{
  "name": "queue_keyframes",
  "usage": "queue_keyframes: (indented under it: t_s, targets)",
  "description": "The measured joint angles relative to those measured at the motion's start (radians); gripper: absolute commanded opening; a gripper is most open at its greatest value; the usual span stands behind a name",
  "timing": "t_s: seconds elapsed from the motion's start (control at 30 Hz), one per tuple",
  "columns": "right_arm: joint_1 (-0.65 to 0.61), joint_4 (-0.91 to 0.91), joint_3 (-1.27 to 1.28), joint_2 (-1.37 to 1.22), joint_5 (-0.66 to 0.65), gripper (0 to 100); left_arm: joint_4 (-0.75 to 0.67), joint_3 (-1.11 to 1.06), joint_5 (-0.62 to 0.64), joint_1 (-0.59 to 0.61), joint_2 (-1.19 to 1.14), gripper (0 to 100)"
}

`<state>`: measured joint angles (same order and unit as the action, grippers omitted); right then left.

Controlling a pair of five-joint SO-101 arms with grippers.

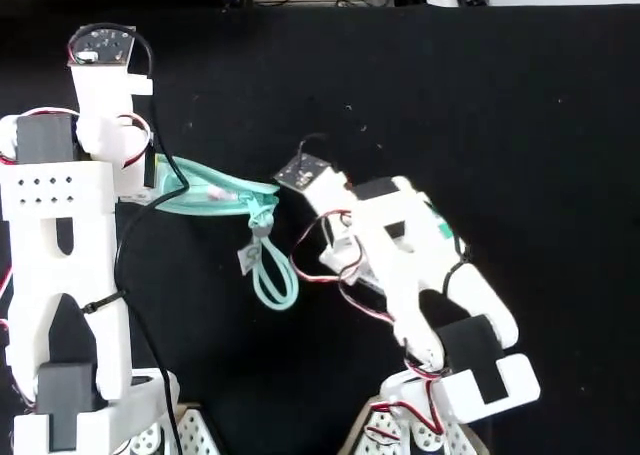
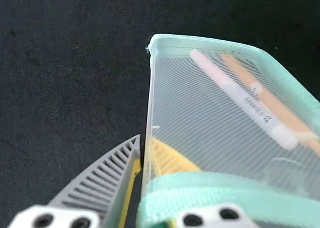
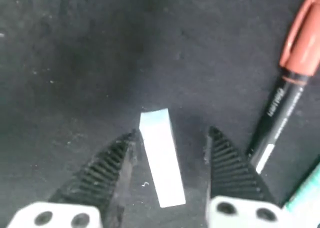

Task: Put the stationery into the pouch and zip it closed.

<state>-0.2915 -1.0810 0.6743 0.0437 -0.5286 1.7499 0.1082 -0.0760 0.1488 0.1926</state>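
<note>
Pouch [image 1: 205,197]: lay left of centre in the overhead frame on the black table [image 1: 500,105], with its cord loop [image 1: 272,280] trailing toward lower centre. The left pincer [image 2: 145,155] was clamped on the pouch's edge, one finger on either side of the mesh wall. A white pen [image 2: 235,95] and an orange pen [image 2: 265,100] lay side by side inside.

Right pincer [image 3: 172,134]: open, its fingers astride a small white eraser [image 3: 161,158] lying flat on the table. One finger sat close beside the eraser and the other stood clearly apart. Contact could not be confirmed. A marker [image 3: 287,95] with a reddish cap lay near the eraser, not touching it.

Assessment: the eraser appeared light, firm and slightly grippy. It is best taken across its narrow width near mid-length, so it does not pivot. The marker was judged smooth and liable to roll, so the barrel's middle is advised. The pouch looked soft and floppy. Its mouth would likely sag unless the held edge were kept taut, and zipping would need that counter-hold.
</note>
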Motion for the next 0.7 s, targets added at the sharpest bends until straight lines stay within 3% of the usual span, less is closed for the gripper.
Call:
queue_keyframes:
  t_s: [0.37, 0.43, 0.57, 0.7]
  targets:
    - [0.000, 0.008, 0.043, -0.003, -0.117, 21.3, 0.000, 0.000, 0.000, 0.000, 0.000, 3]
    - [0.000, 0.031, 0.043, -0.003, -0.118, 17.5, 0.000, 0.000, 0.000, 0.000, 0.000, 3]
    - [-0.002, 0.061, 0.043, -0.003, -0.118, 0.8, 0.000, 0.000, 0.000, 0.000, 0.000, 3]
    - [-0.018, 0.066, 0.043, -0.003, -0.118, 1.2, 0.000, 0.000, 0.000, 0.000, 0.000, 3]
